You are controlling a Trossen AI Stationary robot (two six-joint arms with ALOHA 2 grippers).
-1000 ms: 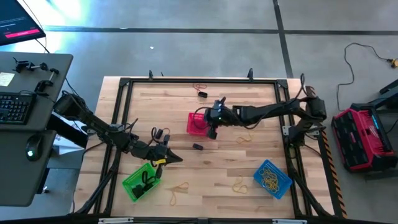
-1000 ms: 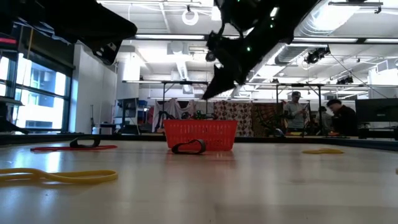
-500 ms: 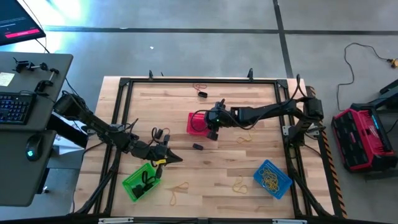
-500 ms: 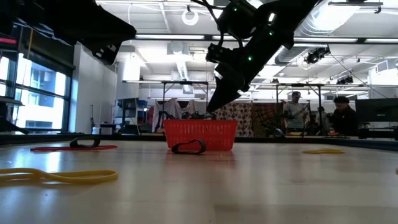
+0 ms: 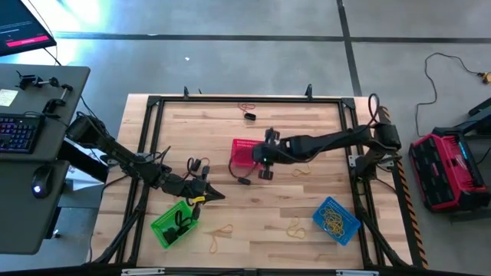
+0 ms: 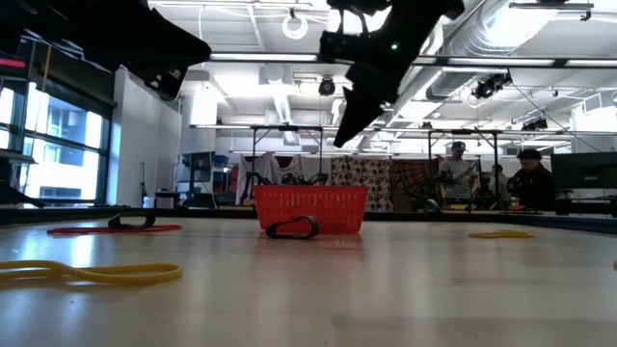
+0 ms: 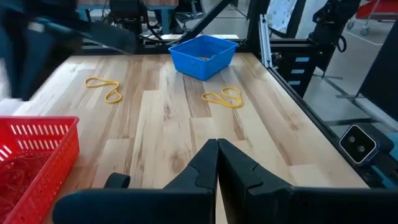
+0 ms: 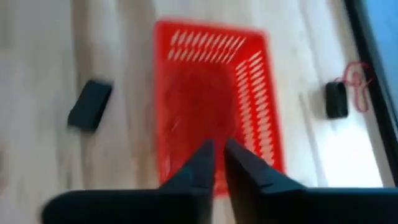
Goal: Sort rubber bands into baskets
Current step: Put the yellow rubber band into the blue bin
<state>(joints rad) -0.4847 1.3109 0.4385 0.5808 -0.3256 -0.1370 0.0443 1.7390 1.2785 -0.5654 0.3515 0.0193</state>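
Note:
My right gripper (image 5: 264, 172) hangs shut and empty above the table by the red basket's (image 5: 243, 152) right side; it shows high above the basket in the low view (image 6: 339, 142) and over it in its wrist view (image 8: 218, 155). The basket holds reddish bands (image 8: 202, 99). A black band (image 5: 244, 181) lies just in front of it. My left gripper (image 5: 218, 197) waits shut and empty (image 7: 217, 148) beside the green basket (image 5: 175, 223), which holds black bands. The blue basket (image 5: 336, 220) holds yellow bands.
Yellow bands lie on the table at the near middle (image 5: 222, 231), near the blue basket (image 5: 294, 226) and right of the red basket (image 5: 301, 170). A black band (image 5: 250, 116) and a red band (image 5: 245, 106) lie at the far edge. A black frame (image 5: 245, 100) rims the table.
My right gripper has risen higher above the red basket and shifted a little toward the table's near edge. The baskets and loose bands have stayed in place.

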